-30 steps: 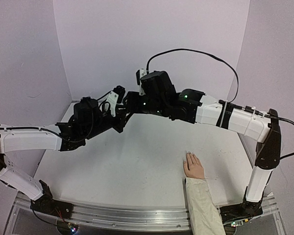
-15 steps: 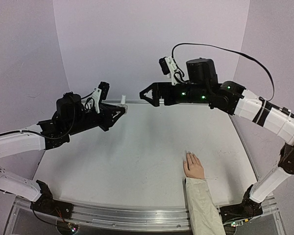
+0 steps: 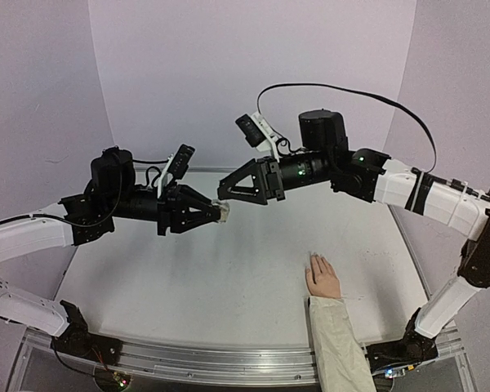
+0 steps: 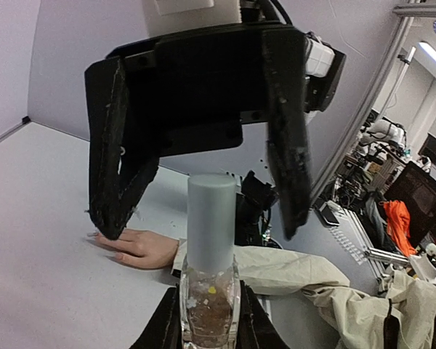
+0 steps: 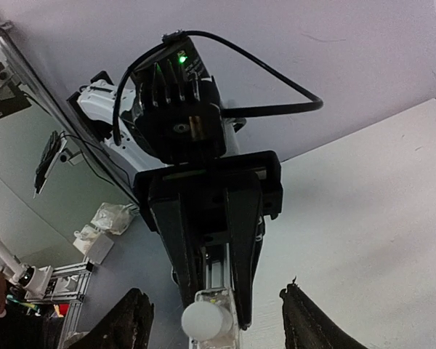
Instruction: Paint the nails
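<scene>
My left gripper (image 3: pixel 215 214) is shut on a small clear bottle (image 4: pixel 209 302) with brownish liquid, held above the table's middle with its white cap (image 4: pixel 211 222) pointing at the right arm. My right gripper (image 3: pixel 222 196) is open; its black fingers (image 4: pixel 120 163) stand wide on either side of the cap (image 5: pixel 201 320) without touching it. A pale hand (image 3: pixel 322 278) with a cream sleeve (image 3: pixel 336 343) lies flat at the near right. Its nails (image 4: pixel 119 256) are barely distinguishable from the skin. The hand is well below and to the right of both grippers.
The white table (image 3: pixel 212 286) is enclosed by lilac walls (image 3: pixel 188 73) at the back and sides. A black cable (image 3: pixel 343 88) loops above the right arm. The metal rail (image 3: pixel 212 363) with the arm bases runs along the near edge.
The grippers parted from the back, then met again. The left carried the bottle right towards the centre; the right swung down to it, its jaws wider than half a second ago.
</scene>
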### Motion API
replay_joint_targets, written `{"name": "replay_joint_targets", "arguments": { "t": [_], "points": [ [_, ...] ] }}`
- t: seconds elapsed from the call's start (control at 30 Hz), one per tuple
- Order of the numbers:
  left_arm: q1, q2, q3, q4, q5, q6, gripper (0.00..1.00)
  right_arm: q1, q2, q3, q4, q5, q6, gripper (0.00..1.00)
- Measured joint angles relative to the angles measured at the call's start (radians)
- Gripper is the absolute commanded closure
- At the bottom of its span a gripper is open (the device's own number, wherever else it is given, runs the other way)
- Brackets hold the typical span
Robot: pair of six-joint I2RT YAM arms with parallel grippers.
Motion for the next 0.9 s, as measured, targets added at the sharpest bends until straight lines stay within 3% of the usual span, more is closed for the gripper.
{"name": "replay_joint_targets", "arguments": {
  "t": [0.2,0.37,0.57,0.63,0.73,0.83,0.9],
  "points": [
    [0.000,0.000,0.000,-0.001,0.090,-0.010,1.00,0.000,0.043,0.000,0.064,-0.117,0.029,0.63],
    [0.000,0.000,0.000,0.000,0.118,-0.010,1.00,0.000,0.044,0.000,0.096,-0.173,0.042,0.67],
    [0.000,0.003,0.003,0.000,0.134,-0.010,1.00,0.000,0.046,0.000,0.111,-0.211,0.048,0.85],
    [0.000,0.007,0.004,-0.001,0.135,-0.011,1.00,0.000,0.047,0.000,0.113,-0.215,0.048,0.86],
    [0.000,0.008,0.007,-0.008,0.106,-0.012,1.00,0.000,0.048,0.000,0.117,-0.206,0.044,0.89],
    [-0.006,0.003,0.007,-0.010,0.029,0.002,1.00,-0.008,0.048,0.000,0.120,-0.168,0.039,1.00],
    [-0.008,-0.004,0.007,-0.020,-0.042,0.025,1.00,-0.010,0.048,-0.001,0.126,-0.119,0.039,1.00]
  ]
}}
